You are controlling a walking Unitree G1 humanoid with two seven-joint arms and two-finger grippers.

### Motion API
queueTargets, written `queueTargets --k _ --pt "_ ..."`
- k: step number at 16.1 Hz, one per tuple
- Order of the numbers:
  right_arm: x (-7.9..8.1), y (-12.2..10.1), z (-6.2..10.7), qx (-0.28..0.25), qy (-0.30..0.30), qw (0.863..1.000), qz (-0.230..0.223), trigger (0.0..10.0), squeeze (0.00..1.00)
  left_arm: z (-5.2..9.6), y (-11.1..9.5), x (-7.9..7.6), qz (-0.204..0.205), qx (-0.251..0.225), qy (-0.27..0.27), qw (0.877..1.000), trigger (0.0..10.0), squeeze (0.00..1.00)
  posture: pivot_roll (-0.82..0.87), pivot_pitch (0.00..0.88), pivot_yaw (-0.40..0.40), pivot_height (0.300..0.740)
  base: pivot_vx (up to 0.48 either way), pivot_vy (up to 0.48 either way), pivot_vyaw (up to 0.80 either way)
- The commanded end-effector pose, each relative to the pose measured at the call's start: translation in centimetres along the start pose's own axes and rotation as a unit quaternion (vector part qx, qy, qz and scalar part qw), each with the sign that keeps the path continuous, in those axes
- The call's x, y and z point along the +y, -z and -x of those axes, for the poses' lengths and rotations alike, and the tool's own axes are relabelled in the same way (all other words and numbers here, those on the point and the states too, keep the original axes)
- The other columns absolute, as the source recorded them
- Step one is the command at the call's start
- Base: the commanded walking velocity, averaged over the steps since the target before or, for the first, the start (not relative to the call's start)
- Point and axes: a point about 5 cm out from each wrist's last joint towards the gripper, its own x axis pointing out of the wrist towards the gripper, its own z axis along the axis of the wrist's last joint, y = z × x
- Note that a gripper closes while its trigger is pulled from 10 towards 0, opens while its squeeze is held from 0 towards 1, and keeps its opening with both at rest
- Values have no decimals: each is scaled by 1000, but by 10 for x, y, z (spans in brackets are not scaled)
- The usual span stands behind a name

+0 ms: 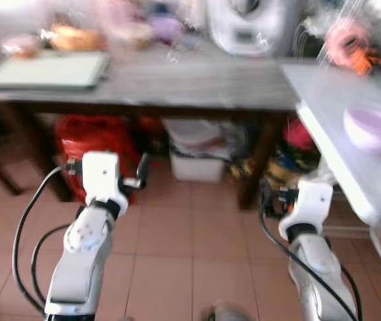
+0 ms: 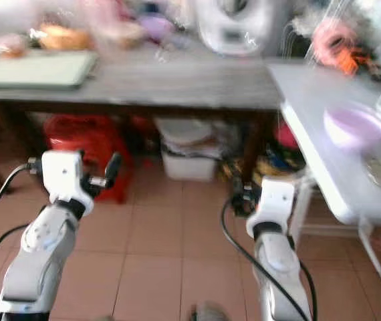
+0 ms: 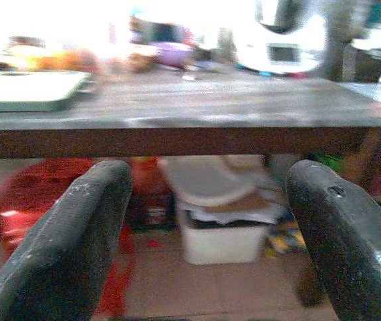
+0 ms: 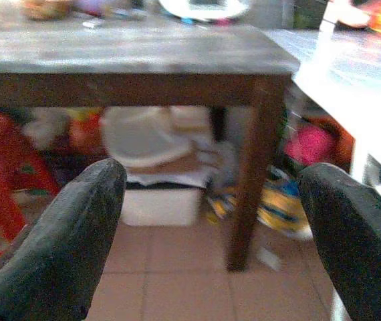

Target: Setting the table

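Tiles are stretching ahead as the left gripper (image 3: 204,227) is hanging with fingers spread and empty, a little above table height before the dark wooden table (image 1: 197,83), whose green tray (image 1: 47,70) is lying beyond it. The right gripper (image 4: 210,234) is likewise gaping, with the white table (image 1: 337,114) and its purple bowl (image 1: 372,127) to its right. Judging by this, the approach is underway; next, closing in and choosing tableware.

Red stool (image 1: 93,150) and white bin (image 1: 194,164) under wooden table (image 1: 197,87), tiled floor (image 1: 184,261)
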Motion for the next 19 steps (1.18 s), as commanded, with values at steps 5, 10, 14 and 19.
queueTargets --k 5,10,14,19 --pt "2 -7 -2 -16 -4 1000 -1 10000 0 1 1 -1 -2 3 3 1000 10000 0 16 0 -9 740 0 0 0" --pt "1 -7 5 -50 -13 998 20 10000 0 6 7 2 -45 -28 -26 998 10000 0 15 0 -6 740 0 0 0" --pt "5 -2 0 -56 -9 998 33 10000 0 0 10 2 -38 -20 -25 999 10000 0 19 0 4 740 0 0 0" --pt "9 -13 -10 -82 0 996 25 10000 0 -13 -2 -6 -61 -48 3 997 10000 0 14 0 44 740 0 0 0"
